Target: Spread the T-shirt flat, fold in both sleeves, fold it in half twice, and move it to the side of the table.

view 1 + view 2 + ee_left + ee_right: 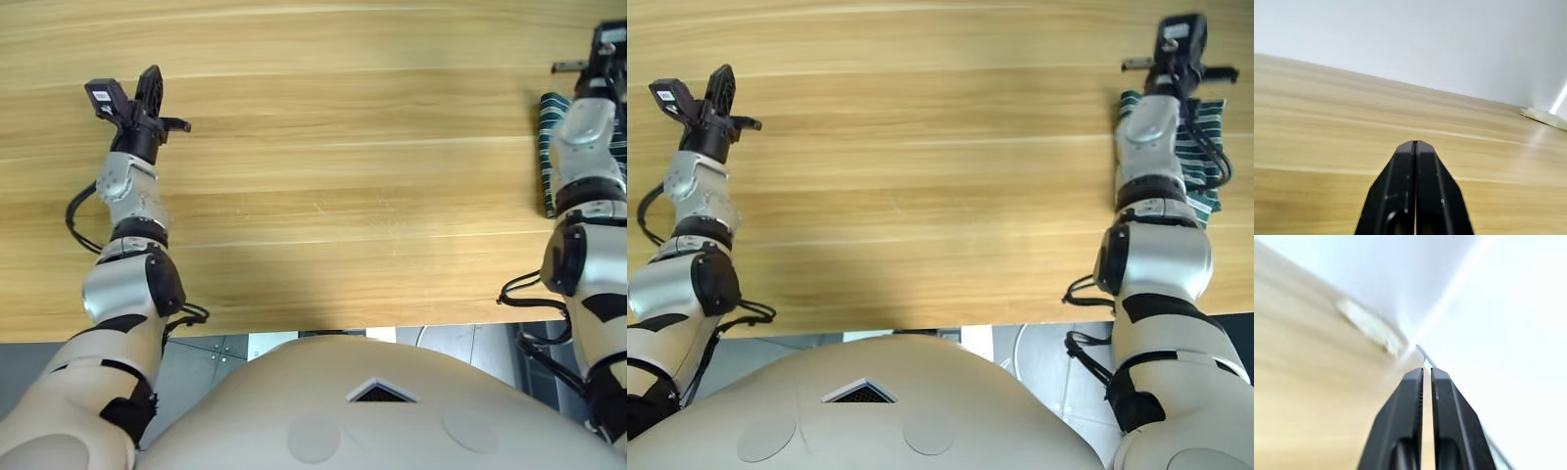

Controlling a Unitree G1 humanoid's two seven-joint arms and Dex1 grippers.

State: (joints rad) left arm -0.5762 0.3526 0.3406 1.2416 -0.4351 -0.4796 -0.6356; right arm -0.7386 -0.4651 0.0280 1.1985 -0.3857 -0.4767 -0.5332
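The T-shirt (pixel 1203 147), green with white stripes, lies folded into a small bundle at the right side of the wooden table (pixel 353 196). My right forearm stretches over it and hides its middle. My right gripper (pixel 1427 374) is held above the table just past the bundle, fingers pressed together with nothing between them. My left gripper (pixel 151 78) hovers over bare wood at the far left of the table, well away from the shirt. Its two black fingers (pixel 1405 166) are shut and hold nothing.
The table's near edge (pixel 294 331) runs just in front of me, with floor below it. A white wall stands behind the table's far side. A pale flat object (pixel 1545 117) lies at the far edge of the table.
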